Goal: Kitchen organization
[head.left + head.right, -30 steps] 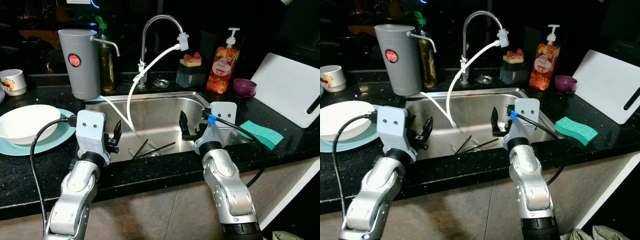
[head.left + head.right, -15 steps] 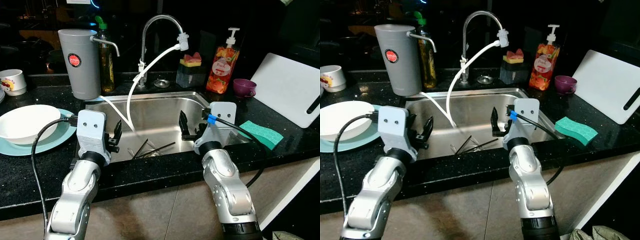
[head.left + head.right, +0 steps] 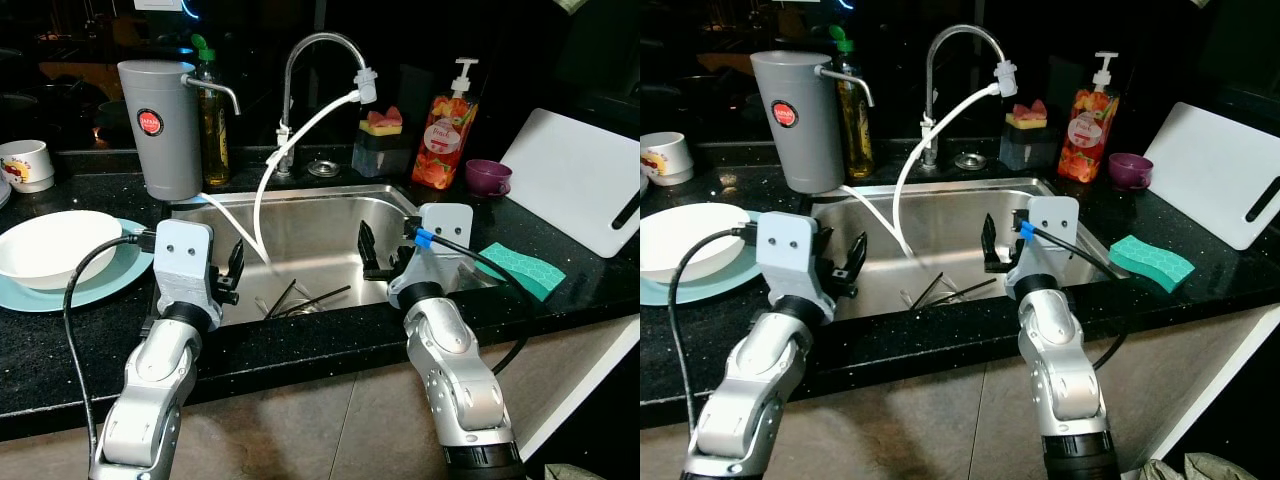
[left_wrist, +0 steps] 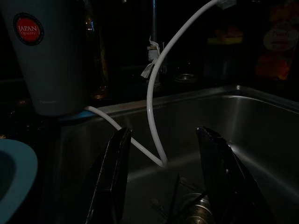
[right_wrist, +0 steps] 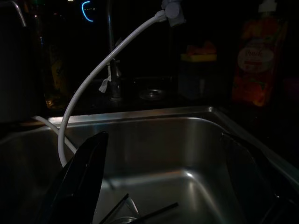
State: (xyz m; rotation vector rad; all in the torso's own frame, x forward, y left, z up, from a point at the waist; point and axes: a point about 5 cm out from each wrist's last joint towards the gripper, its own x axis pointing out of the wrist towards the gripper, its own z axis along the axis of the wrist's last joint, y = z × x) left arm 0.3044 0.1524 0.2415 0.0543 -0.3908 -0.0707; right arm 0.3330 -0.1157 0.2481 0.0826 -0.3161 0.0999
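Both hovering at the sink's (image 3: pixel 300 195) front edge; left gripper (image 3: pixel 232 272) and right gripper (image 3: pixel 368 255) spread wide, holding nothing, pointing level forward above the dark utensils (image 3: pixel 305 298) near the drain, probably next.

chopsticks (image 3: pixel 305 298) in sink (image 3: pixel 330 196); bowl (image 3: pixel 52 245) left.

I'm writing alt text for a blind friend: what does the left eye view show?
Two silver robot arms reach over a steel sink, the left tool and right tool both open above dark chopsticks lying in the basin. A white bowl sits on the left counter, a green sponge on the right.
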